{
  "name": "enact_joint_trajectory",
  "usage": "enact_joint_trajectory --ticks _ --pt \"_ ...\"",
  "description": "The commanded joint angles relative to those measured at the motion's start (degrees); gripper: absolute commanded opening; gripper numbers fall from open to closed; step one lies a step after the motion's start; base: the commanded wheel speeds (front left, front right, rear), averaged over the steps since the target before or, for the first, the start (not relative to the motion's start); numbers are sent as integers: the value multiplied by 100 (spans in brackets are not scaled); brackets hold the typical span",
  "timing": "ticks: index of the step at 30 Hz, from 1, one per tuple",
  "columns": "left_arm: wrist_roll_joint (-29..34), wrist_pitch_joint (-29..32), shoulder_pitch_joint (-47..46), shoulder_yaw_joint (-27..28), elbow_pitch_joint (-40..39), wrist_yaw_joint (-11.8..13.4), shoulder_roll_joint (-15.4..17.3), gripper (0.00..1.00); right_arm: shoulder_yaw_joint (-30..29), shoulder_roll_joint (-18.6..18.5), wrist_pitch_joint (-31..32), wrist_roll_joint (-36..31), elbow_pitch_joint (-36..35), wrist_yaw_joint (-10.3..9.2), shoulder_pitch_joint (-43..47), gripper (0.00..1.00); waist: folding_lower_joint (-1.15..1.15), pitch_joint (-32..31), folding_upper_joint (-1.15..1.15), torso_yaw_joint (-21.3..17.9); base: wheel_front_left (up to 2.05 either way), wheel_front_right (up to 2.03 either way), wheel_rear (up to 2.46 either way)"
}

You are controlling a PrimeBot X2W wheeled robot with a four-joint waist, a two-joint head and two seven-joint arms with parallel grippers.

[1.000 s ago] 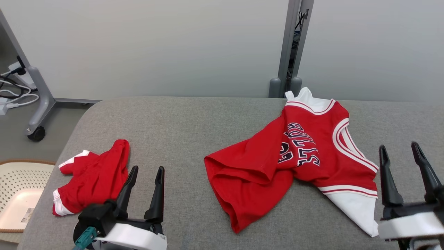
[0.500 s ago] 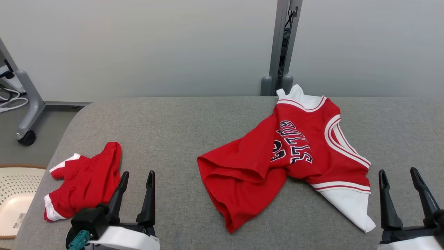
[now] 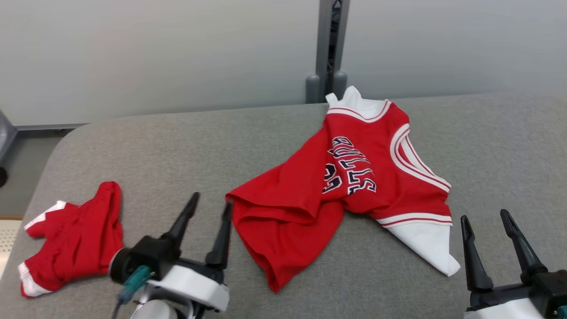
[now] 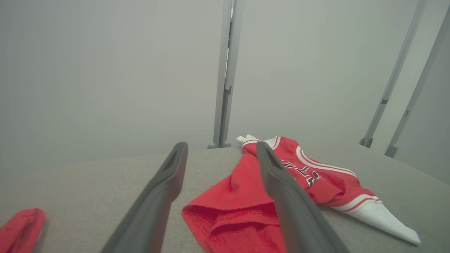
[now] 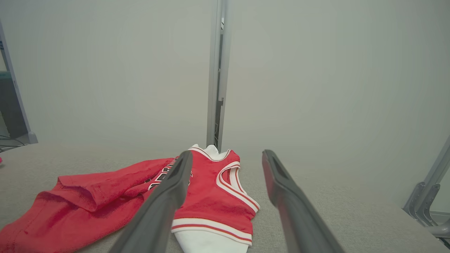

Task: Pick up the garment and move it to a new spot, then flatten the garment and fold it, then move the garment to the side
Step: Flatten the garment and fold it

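The red jersey lies crumpled on the bench, its bunched hem just beside the left fingers, spread wide and empty. The right fingers, likewise spread, hover near its white corner.

The tabletop is covered in grey woven fabric, and its far left corner is rounded. 2 garments lie on it, well apart from each other.

A red jersey with white trim and dark lettering lies crumpled right of the middle. Its white collar end is close to the far edge. Its red body is bunched in loose folds that run toward the near left. A white pointed flap sticks out flat at its near right.

A smaller red garment with white edging lies in a wrinkled heap close to the left edge. The grey fabric between them is bare.
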Motion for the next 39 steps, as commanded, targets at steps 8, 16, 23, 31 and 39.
enact_joint_trajectory --ticks 8,16,23,31,39 --pt "344 -6 -1200 -1185 1574 -87 29 100 305 -23 -4 -26 50 -2 -256 100 0 440 0 -571 0 0 0" --pt "-24 11 -2260 -2053 3057 -85 39 100 453 -25 -4 35 43 -2 -454 100 0 758 0 -924 0 0 0" --pt "-203 -4 -2762 -2170 3765 -86 29 100 446 -24 -4 44 70 -2 -492 100 0 923 0 -1063 0 0 0" --pt "-420 -10 -2960 -2418 3956 -87 24 100 474 -25 -4 67 114 -2 -567 100 0 981 0 -1124 0 0 0" --pt "-860 -11 -3104 -2604 4164 -87 20 0 440 -25 -4 -26 129 -2 -665 100 0 1074 0 -1120 0 0 0"
